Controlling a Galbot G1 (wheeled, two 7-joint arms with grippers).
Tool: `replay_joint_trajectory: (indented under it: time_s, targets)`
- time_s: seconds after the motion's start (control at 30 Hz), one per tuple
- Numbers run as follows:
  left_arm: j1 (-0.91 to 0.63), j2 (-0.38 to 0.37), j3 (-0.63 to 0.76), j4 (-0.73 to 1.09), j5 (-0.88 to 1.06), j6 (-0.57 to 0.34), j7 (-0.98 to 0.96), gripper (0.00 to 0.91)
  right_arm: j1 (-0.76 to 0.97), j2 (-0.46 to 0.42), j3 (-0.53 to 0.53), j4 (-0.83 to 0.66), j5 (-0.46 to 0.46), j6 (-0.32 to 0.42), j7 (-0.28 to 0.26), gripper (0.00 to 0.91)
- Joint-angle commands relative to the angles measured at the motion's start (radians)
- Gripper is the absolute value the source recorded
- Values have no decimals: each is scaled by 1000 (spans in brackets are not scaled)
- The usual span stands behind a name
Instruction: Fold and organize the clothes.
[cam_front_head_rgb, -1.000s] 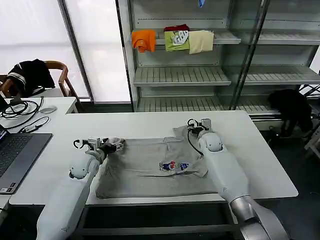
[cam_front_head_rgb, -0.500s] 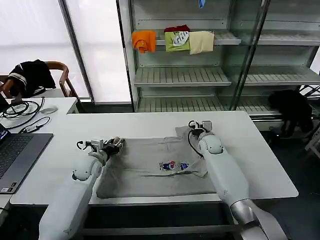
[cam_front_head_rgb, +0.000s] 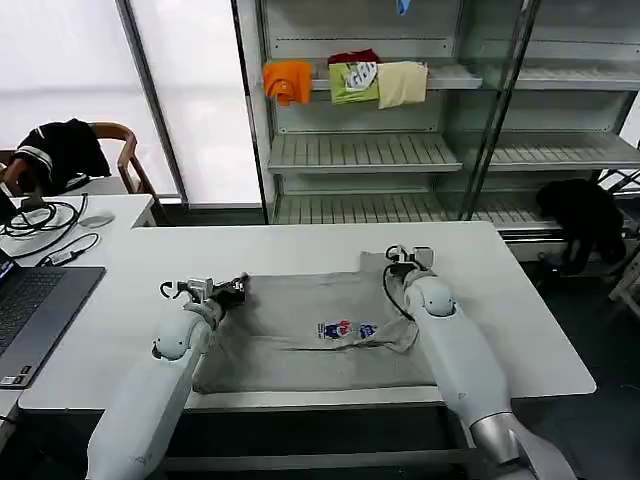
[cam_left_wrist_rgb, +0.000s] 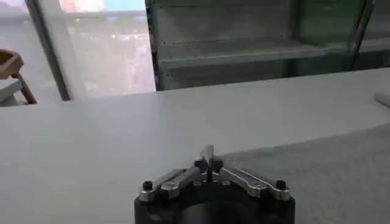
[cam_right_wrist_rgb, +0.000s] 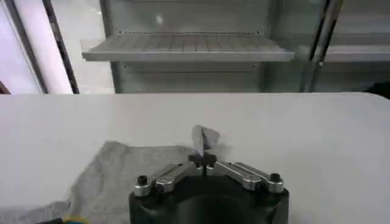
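One of the clothes, a grey-taupe shirt (cam_front_head_rgb: 290, 345) with a small multicoloured chest print (cam_front_head_rgb: 347, 330), lies spread on the white table (cam_front_head_rgb: 520, 330). My left gripper (cam_front_head_rgb: 232, 289) is shut on the shirt's far left corner. In the left wrist view its fingertips (cam_left_wrist_rgb: 208, 159) pinch a thin sliver of cloth, and the shirt (cam_left_wrist_rgb: 323, 164) stretches away beside them. My right gripper (cam_front_head_rgb: 416, 258) is shut on the far right corner. In the right wrist view a tip of fabric sticks up between its jaws (cam_right_wrist_rgb: 203, 156), with the shirt (cam_right_wrist_rgb: 116, 173) lying below.
Orange (cam_front_head_rgb: 288, 78), green (cam_front_head_rgb: 354, 80) and cream (cam_front_head_rgb: 402, 82) garments lie on the shelf behind the table. A laptop (cam_front_head_rgb: 35, 300) and cables sit on the left desk. A black garment (cam_front_head_rgb: 62, 148) hangs on a chair. Another black item (cam_front_head_rgb: 585, 215) lies at the right.
Both grippers have shifted slightly right while holding the shirt's far corners. The right one also came a little nearer. The shirt's far edge now runs straighter between them.
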Motion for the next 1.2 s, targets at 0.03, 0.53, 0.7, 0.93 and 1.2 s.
replay_joint_trajectory:
  time_s: [0.03,0.53,0.7,0.93,1.2]
  targets:
    - [29,6,-15,-76,4,-41,-1,10,-36,-5,26,185,9,5,-5,0]
    - [170,69,-53,-299,-1,-22,-2,20,-215,-52,66,478,17,1,18,0]
    - [230,92,-71,-347,2,-22,1,20,-306,-71,86,588,28,-4,35,0]
    - [318,111,-102,-429,4,-20,5,20,-452,-86,121,752,30,-18,66,0]
    - [414,125,-129,-493,17,-20,14,20,-683,-84,163,946,15,-39,113,0]
